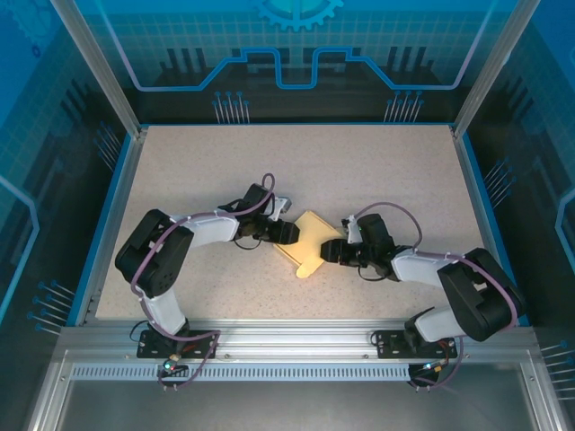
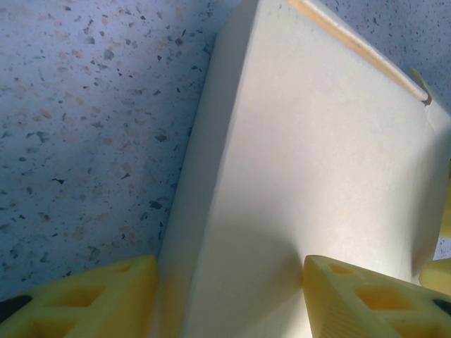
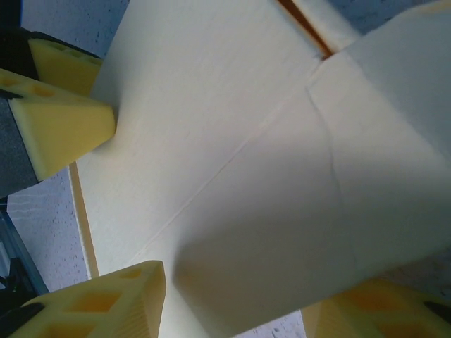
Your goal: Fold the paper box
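- In the middle of the top view, the left gripper (image 1: 287, 232) is open at the paper box (image 1: 310, 241).
- The right gripper (image 1: 333, 251) straddles its right side; I cannot tell if it squeezes.
- The box looks half folded, with flaps left open.

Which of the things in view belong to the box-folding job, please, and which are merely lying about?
Job in hand:
- paper box
- left gripper, fingers either side of the box
- right gripper, fingers at the box's other end

Just surroundings:
- speckled table
- aluminium rail
- blue enclosure walls
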You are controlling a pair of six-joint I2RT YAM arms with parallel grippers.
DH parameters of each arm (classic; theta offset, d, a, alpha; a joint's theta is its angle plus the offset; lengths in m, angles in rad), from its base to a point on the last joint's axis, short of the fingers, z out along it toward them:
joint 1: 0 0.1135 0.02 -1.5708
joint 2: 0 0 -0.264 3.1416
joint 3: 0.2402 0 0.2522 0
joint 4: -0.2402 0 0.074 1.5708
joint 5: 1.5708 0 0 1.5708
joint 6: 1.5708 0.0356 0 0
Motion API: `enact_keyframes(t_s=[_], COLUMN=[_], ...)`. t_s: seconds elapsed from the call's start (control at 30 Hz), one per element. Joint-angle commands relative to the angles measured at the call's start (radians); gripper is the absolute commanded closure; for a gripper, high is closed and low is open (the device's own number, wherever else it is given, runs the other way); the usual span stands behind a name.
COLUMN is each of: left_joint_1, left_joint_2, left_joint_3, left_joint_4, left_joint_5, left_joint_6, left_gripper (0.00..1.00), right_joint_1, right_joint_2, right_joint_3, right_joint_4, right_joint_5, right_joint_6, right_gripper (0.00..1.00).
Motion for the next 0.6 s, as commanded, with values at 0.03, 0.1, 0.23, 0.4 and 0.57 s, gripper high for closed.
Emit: enact_keyframes(t_s=[0.03,0.1,0.23,0.4,0.57], left_joint_1=[-0.005,-0.004,-0.005,-0.005,-0.005], left_joint_2=[-0.026,-0.027,-0.028,-0.036,-0.041], left_joint_3=[-0.029,-0.029,-0.032,-0.052,-0.083], left_joint_4=[-0.021,-0.021,-0.018,-0.006,0.039], left_joint_5=[-0.032,-0.034,-0.032,-0.024,0.023], left_joint_6=[-0.020,-0.020,-0.022,-0.034,-0.071], left_gripper=[0.43,0.43,0.46,0.48,0.49], right_joint_1=[0.001,0.005,0.021,0.022,0.023], right_joint_2=[-0.029,-0.033,-0.030,-0.009,-0.016], right_joint_3=[-0.050,-0.060,-0.063,-0.083,-0.095], right_joint_4=[0.077,0.111,0.158,0.268,0.373], right_joint_5=[0.047,0.041,0.031,0.030,0.023], right_joint_6=[0.079,0.088,0.093,0.125,0.140], right_gripper=[0.45,0.46,0.54,0.67,0.82])
